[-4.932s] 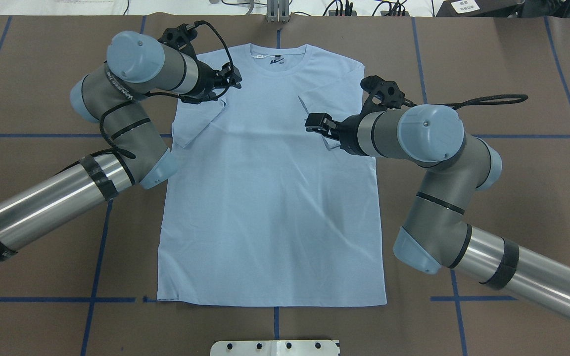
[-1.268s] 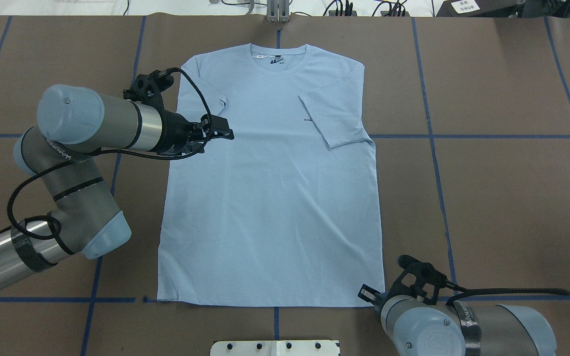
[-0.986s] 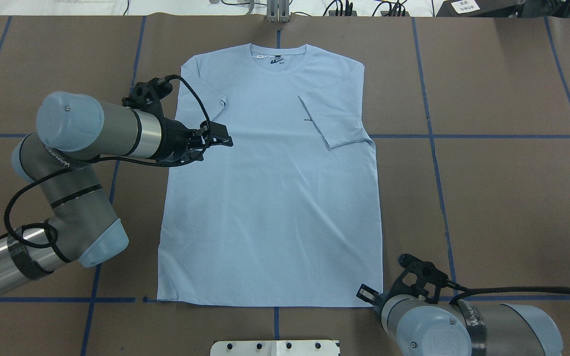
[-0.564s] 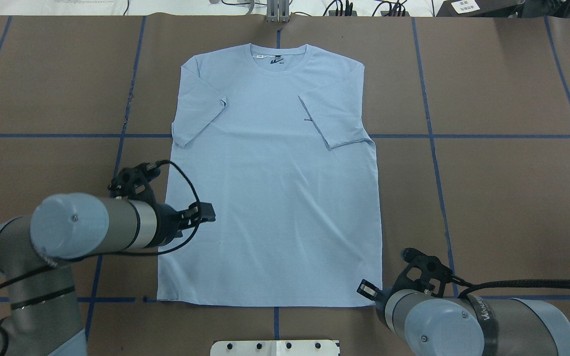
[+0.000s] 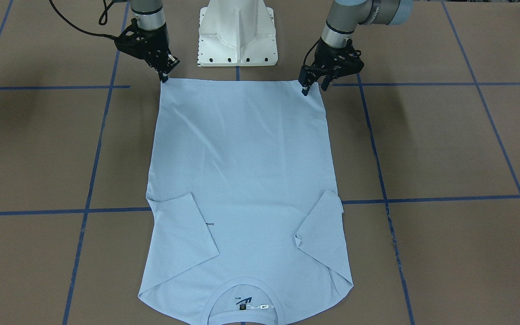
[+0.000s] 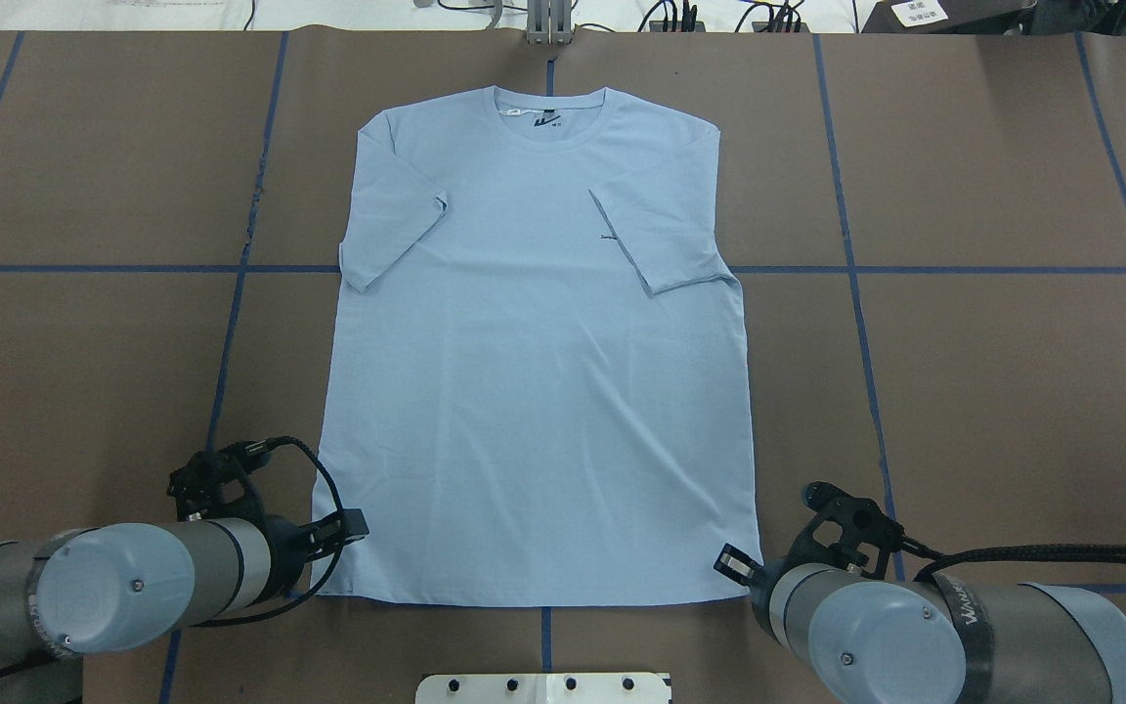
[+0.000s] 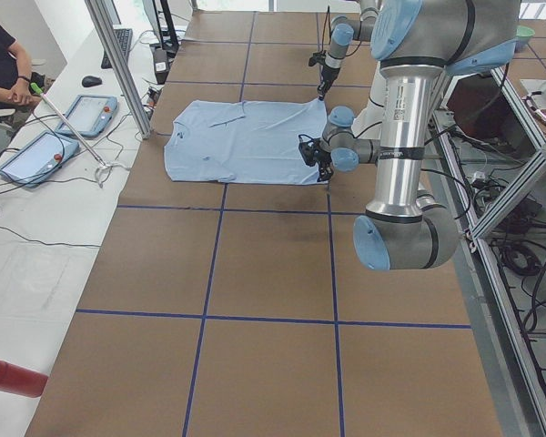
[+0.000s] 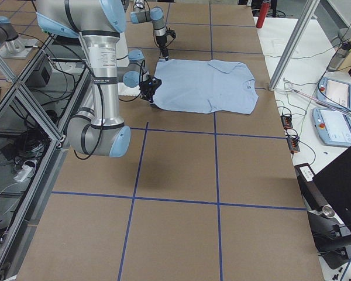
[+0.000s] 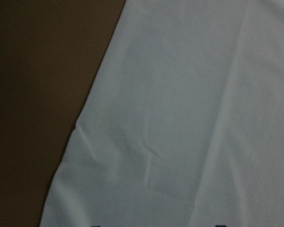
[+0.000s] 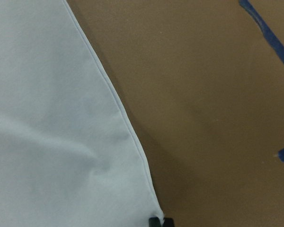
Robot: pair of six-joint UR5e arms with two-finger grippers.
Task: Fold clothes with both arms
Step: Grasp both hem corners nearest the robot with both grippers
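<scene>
The brown surface (image 6: 1013, 391) carries a grid of blue tape lines (image 6: 1013, 269). Beyond its far edge stands a white bench (image 7: 36, 209) with tablets (image 7: 89, 114) and cables.

Exterior views were bright, evenly lit from above, sharp; soft shadows lay on the table (image 5: 445, 144); wrist views were dim, blurred.

brown table (image 6: 993, 391) open either side of flat T-shirt (image 6: 534, 391); white pedestal base (image 5: 237, 31) near its hem
</scene>
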